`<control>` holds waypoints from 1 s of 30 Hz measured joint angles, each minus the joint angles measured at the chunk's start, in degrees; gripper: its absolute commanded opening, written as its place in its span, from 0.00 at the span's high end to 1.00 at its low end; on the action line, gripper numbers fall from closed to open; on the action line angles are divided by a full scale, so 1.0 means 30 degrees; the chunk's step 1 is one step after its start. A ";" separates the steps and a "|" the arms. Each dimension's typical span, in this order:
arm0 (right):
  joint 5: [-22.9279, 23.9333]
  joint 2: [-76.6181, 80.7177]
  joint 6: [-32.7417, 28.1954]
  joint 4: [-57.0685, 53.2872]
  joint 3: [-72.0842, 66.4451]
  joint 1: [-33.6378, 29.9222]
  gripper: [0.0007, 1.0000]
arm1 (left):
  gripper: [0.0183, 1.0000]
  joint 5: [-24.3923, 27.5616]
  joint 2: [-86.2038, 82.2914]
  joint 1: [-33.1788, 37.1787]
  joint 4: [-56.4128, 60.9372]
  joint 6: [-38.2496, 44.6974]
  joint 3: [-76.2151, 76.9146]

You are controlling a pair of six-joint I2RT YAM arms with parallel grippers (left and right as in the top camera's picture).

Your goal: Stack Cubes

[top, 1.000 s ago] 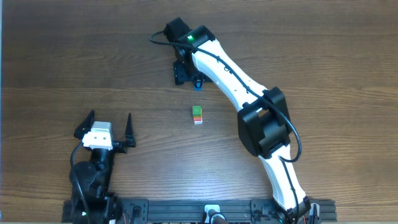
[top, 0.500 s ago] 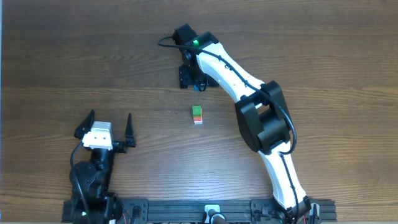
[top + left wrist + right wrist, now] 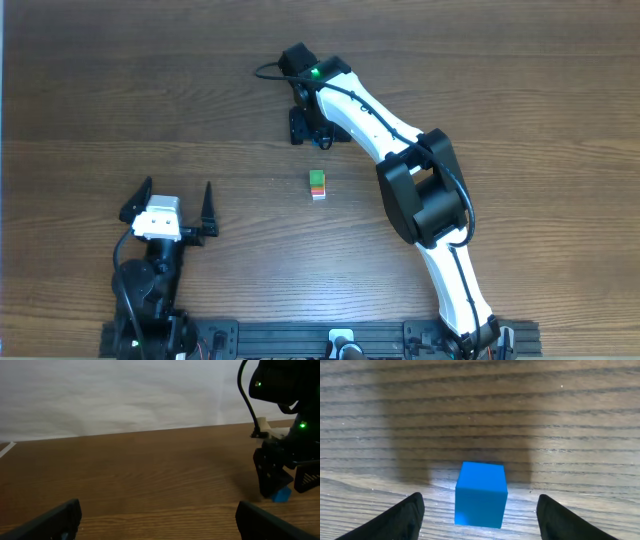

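A blue cube (image 3: 481, 492) rests on the wooden table, between the spread fingers of my right gripper (image 3: 480, 502), which is open and low over it. From above, the right gripper (image 3: 306, 124) sits at the far middle of the table with a sliver of the blue cube (image 3: 322, 142) showing beside it. A small stack of cubes (image 3: 317, 184), green on top, red and white beneath, stands nearer the table's centre. My left gripper (image 3: 178, 187) is open at the near left, holding nothing. The left wrist view shows the right gripper (image 3: 280, 472) over the blue cube (image 3: 281, 494).
The brown wooden table (image 3: 500, 80) is bare around the cubes. A pale wall (image 3: 125, 395) rises behind the far table edge. The right arm's links (image 3: 420, 190) stretch across the right half of the table.
The right gripper has moved lower toward the table, settling over the blue cube. The left arm and the stack have not moved.
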 measured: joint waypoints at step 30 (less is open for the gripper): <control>0.0168 0.0408 0.0000 0.0364 0.0007 -0.0015 0.99 | 0.00 0.0000 0.0000 0.0000 0.0000 0.0000 0.0000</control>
